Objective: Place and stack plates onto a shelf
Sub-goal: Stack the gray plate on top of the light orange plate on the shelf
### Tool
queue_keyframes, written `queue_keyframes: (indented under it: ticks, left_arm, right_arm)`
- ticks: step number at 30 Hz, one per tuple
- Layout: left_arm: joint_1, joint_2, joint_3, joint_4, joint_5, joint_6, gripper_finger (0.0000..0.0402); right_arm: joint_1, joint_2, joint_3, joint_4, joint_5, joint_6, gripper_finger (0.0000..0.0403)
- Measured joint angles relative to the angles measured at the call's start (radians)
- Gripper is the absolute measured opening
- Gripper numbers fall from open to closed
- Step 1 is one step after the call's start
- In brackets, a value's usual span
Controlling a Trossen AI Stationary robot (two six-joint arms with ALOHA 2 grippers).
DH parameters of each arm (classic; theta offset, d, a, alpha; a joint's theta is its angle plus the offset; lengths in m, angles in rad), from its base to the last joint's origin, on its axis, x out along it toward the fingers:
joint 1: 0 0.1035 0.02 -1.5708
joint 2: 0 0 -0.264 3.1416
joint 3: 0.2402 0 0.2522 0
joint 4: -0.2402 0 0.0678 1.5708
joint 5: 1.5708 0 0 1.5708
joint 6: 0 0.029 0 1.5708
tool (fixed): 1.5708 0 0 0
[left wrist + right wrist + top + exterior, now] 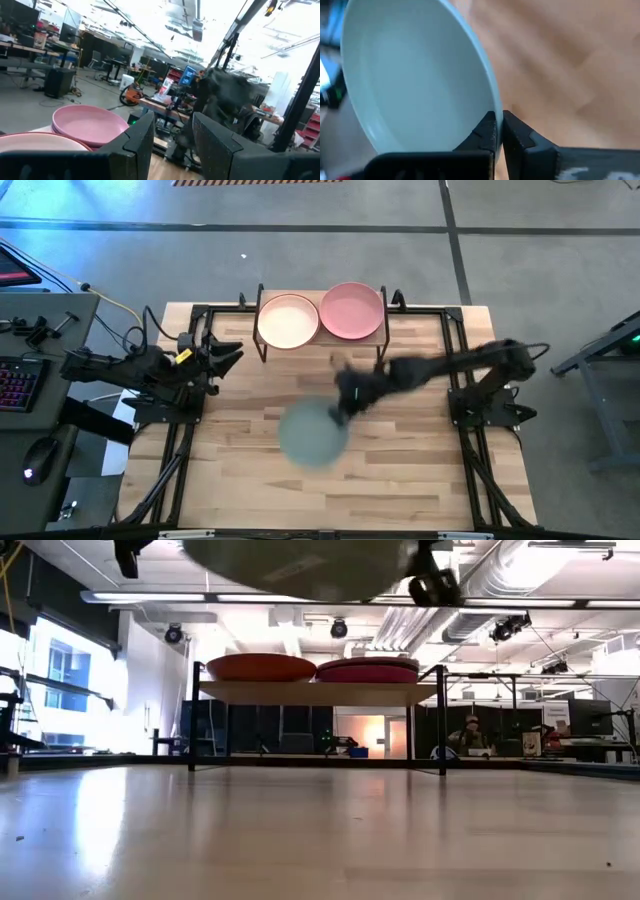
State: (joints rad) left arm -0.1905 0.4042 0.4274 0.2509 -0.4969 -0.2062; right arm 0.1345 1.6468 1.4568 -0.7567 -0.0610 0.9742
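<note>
My right gripper (343, 402) is over the table's middle, shut on a pale teal plate (312, 433) that shows blurred in the high view. In the low view the plate's underside (300, 565) is above the shelf top. The shelf (322, 340) stands at the far edge. It carries a cream peach plate (288, 321) on the left and a salmon pink plate (352, 310) on the right. From the side, they look orange and magenta. My left gripper (172, 145) waits open by the shelf's left end. My right gripper pinches the teal plate's rim (493, 106) between its two fingers, one finger (485, 131) on the inner side and one on the outer. It comes at the plate from the table's far right. The plate is lifted clear of the table and reaches toward the near left.
Bare butcher-block tabletop (400, 470) lies near and right of the held plate. Black frame rails (170, 460) run along the table's sides. A keyboard (15, 380) and a mouse (40, 458) sit off the table's left. A person (470, 732) shows far behind the shelf.
</note>
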Motion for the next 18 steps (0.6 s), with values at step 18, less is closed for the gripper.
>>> queue_keyframes:
  ticks: [18]
  left_arm:
    - [0.0, 0.001, 0.0, -0.001, 0.004, -0.052, 0.0124]
  right_arm:
    - [-0.607, 0.393, 0.873, -0.381, -0.041, -0.368, 0.0]
